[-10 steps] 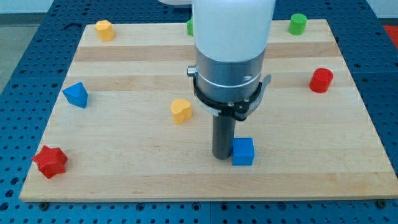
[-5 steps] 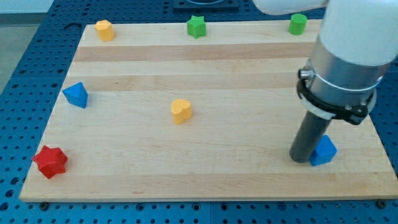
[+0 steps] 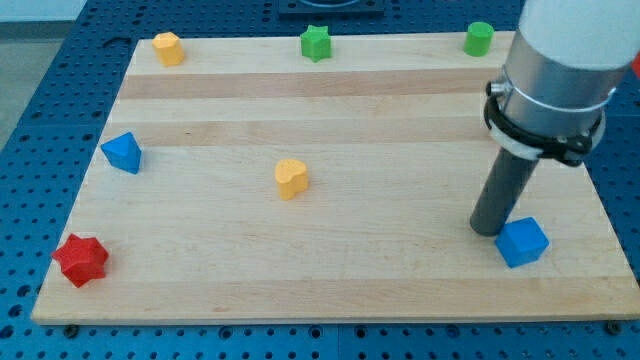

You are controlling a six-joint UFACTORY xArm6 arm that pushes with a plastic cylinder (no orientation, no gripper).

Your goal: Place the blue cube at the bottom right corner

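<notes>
Task judged nearly done: the blue cube is seen on the wooden board close to the bottom right corner, a short stretch of bare wood left toward the right edge and bottom edge, so a small final nudge may be needed. My tip is placed just left of and slightly above the cube, touching or nearly so; no jaws exist on the rod, so nothing is clamped.

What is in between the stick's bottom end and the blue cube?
Nothing. In the camera view, my tip sits right against the upper-left side of the blue cube, with no other block between them; whether they actually touch is hard to tell.
</notes>
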